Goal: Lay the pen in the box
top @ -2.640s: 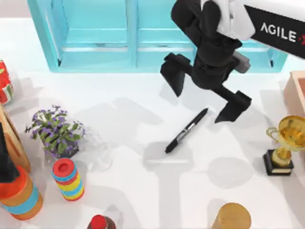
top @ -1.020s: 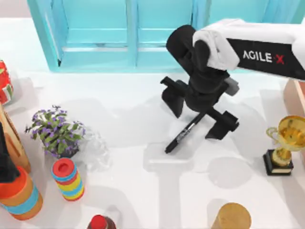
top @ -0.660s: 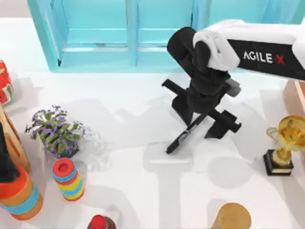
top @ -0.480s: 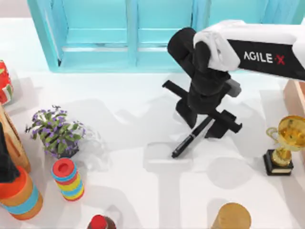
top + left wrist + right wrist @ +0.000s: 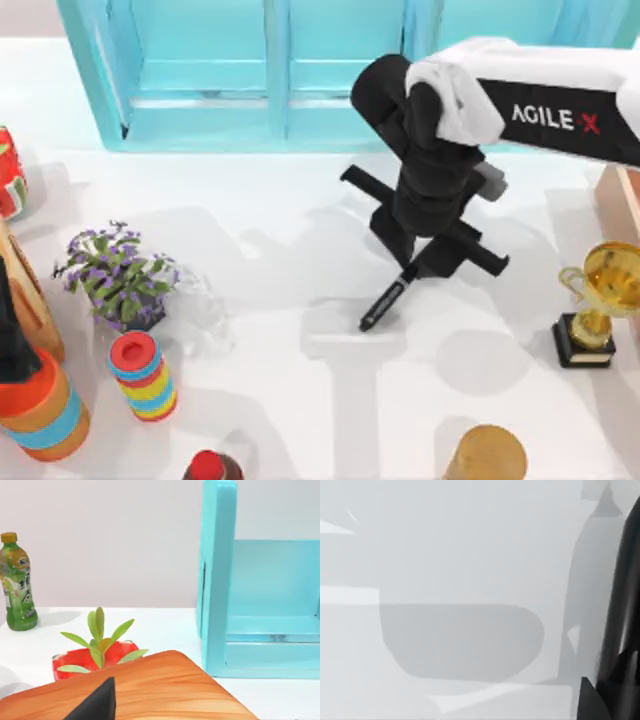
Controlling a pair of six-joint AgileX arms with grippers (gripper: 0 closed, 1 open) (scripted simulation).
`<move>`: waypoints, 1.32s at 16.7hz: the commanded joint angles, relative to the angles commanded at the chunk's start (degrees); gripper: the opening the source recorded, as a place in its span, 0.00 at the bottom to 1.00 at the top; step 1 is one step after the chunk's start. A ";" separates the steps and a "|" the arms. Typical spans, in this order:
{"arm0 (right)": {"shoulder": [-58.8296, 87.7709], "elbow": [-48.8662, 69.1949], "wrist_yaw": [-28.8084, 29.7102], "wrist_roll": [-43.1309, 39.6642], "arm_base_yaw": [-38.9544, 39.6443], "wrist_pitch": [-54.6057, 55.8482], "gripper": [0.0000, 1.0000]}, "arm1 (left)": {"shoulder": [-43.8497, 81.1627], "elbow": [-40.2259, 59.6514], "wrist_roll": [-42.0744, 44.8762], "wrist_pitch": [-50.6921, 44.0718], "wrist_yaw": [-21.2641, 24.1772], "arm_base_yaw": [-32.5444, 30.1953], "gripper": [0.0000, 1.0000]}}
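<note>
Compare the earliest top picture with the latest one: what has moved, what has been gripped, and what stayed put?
The right gripper came down from above the pen and shut its jaws on the pen's upper end. The pen shifted slightly right, its free tip pointing down-left. The box, trophy, flower pot and cabinet stayed put.

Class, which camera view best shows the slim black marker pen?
The top view: the slim black marker pen lies slanted on the white table, its upper end under the right gripper. The right wrist view catches a dark strip at its edge, probably the pen. The left wrist view faces elsewhere.
</note>
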 joint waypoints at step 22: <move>-9.14 8.31 -0.18 -2.42 -16.69 -19.04 0.00 | 0.00 0.00 0.00 0.00 0.00 0.00 1.00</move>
